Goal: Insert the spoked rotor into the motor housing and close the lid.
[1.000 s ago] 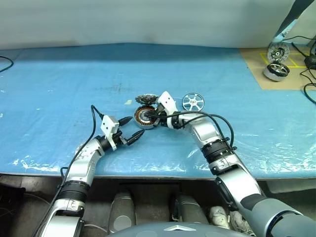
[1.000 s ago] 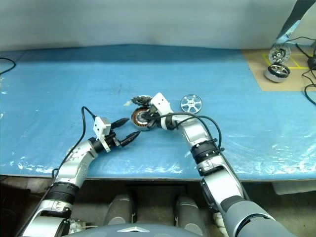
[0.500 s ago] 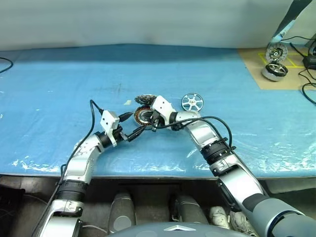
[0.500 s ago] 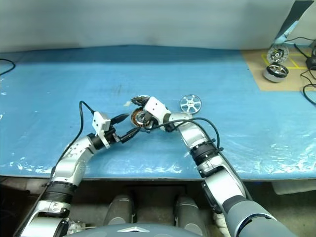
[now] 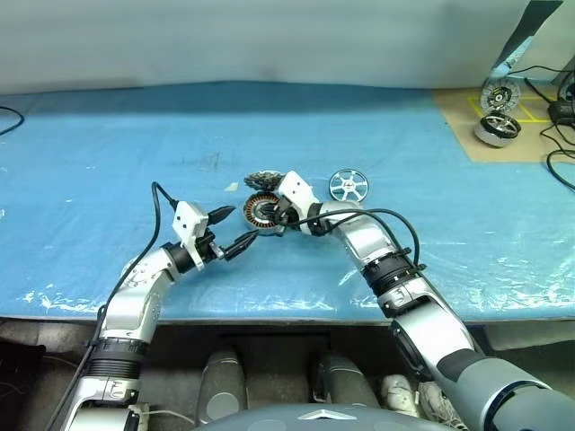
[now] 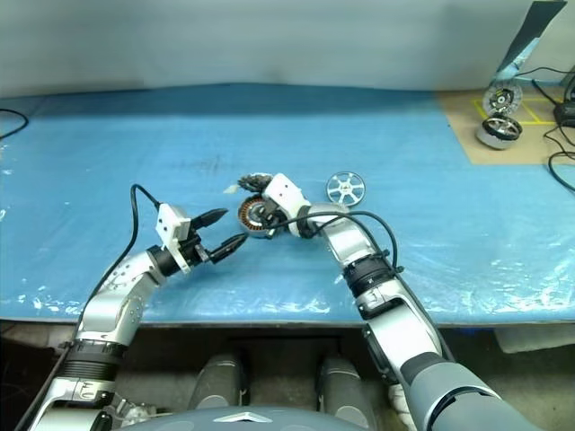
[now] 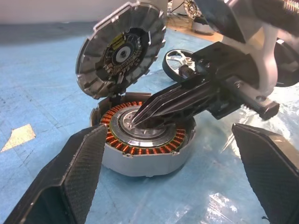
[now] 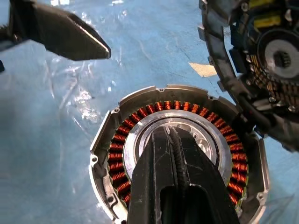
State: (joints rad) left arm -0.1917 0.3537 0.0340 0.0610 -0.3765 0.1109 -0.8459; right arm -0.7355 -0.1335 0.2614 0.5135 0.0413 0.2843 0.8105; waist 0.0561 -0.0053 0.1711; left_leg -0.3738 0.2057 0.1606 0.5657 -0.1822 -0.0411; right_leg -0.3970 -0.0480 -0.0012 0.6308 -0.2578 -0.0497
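Right gripper fingers, pressed together, cover centre of motor housing; we cannot tell whether tips touch it. Lid cut off by right wrist view's edge; its lower rim hidden behind housing in left wrist view. Spoked rotor mostly hidden behind right gripper there.

Left end effector spread wide, level, aimed toward the right arm. Right end effector pinched closed, angled slightly downward, arm bent leftward.
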